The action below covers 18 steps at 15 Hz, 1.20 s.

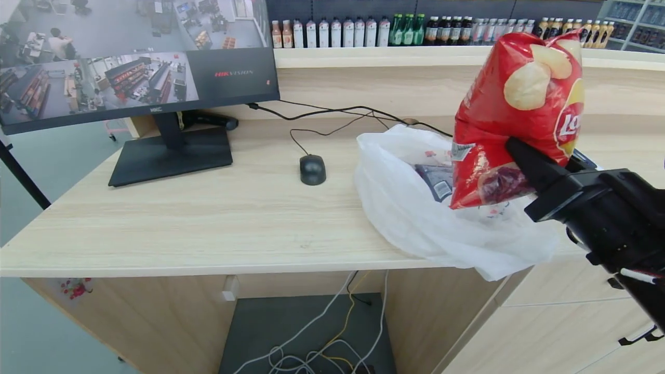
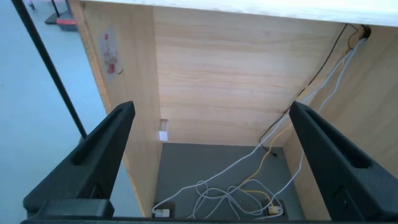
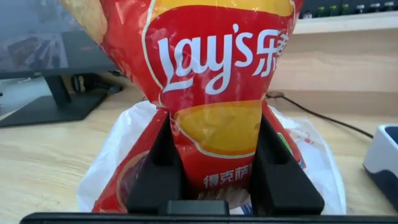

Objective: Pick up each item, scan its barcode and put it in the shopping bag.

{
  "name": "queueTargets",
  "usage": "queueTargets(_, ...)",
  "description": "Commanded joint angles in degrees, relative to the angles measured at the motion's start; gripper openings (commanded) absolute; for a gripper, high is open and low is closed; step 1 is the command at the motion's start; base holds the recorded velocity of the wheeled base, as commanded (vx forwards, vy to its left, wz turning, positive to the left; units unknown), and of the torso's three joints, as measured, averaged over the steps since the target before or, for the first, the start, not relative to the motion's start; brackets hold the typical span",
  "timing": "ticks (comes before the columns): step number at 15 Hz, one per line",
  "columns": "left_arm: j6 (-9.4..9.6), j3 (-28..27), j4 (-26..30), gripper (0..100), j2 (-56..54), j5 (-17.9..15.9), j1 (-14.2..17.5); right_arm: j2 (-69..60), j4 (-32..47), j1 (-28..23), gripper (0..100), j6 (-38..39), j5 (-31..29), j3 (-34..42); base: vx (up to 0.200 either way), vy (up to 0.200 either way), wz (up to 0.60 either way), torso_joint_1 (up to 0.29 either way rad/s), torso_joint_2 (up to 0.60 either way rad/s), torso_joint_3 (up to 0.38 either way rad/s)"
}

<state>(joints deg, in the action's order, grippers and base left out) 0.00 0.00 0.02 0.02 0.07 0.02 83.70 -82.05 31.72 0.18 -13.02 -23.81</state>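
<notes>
The red foil potato-chip bag [image 1: 511, 119] is far right of the black left gripper [image 2: 211, 112], which gapes open low before the pale wooden desk [image 1: 208, 218]. The bag hangs upright above the white plastic shopping bag [image 1: 415, 218] at the desk's right end, its lower part clamped in the right gripper [image 3: 214, 162].

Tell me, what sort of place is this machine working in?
Most likely a shop's checkout counter. A row of bottled drinks stands behind it, a monitor shows security-camera views of aisles, and the right claw holds a bag of chips over a white shopping bag.
</notes>
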Motion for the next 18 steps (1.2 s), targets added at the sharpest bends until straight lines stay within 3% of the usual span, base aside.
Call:
queueTargets(1, 0.00, 0.0, 0.0, 100, 0.0, 0.0, 0.0, -0.2, 2.2, 3.5, 0, 1.8, -2.3, -1.9, 0.000, 0.000, 0.00, 0.000, 0.00, 0.000)
queueTargets(2, 0.00, 0.0, 0.0, 100, 0.0, 0.0, 0.0, -0.2, 2.8, 3.8, 0, 2.4, -2.7, -3.0, 0.000, 0.000, 0.00, 0.000, 0.00, 0.000)
queueTargets(6, 0.00, 0.0, 0.0, 100, 0.0, 0.0, 0.0, -7.1, 28.8, 3.9, 0, 10.7, -3.2, -12.1, 0.000, 0.000, 0.00, 0.000, 0.00, 0.000)
queueTargets(7, 0.00, 0.0, 0.0, 100, 0.0, 0.0, 0.0, -7.5, 30.8, 3.6, 0, 11.2, -3.5, -12.8, 0.000, 0.000, 0.00, 0.000, 0.00, 0.000)
queueTargets(8, 0.00, 0.0, 0.0, 100, 0.0, 0.0, 0.0, -8.2, 45.0, 1.9, 0, 14.9, -8.2, -21.1, 0.000, 0.000, 0.00, 0.000, 0.00, 0.000)
queueTargets(10, 0.00, 0.0, 0.0, 100, 0.0, 0.0, 0.0, -7.8, 55.6, 2.6, 0, 17.3, -10.3, -27.6, 0.000, 0.000, 0.00, 0.000, 0.00, 0.000)
queueTargets(12, 0.00, 0.0, 0.0, 100, 0.0, 0.0, 0.0, -7.5, 60.9, 2.9, 0, 17.7, -10.4, -30.2, 0.000, 0.000, 0.00, 0.000, 0.00, 0.000)
queueTargets(16, 0.00, 0.0, 0.0, 100, 0.0, 0.0, 0.0, -5.5, 61.6, 3.0, 0, 22.1, -12.4, -30.1, 0.000, 0.000, 0.00, 0.000, 0.00, 0.000)
queueTargets(18, 0.00, 0.0, 0.0, 100, 0.0, 0.0, -0.1, -4.0, 61.6, 5.7, 0, 23.2, -14.2, -29.8, 0.000, 0.000, 0.00, 0.000, 0.00, 0.000)
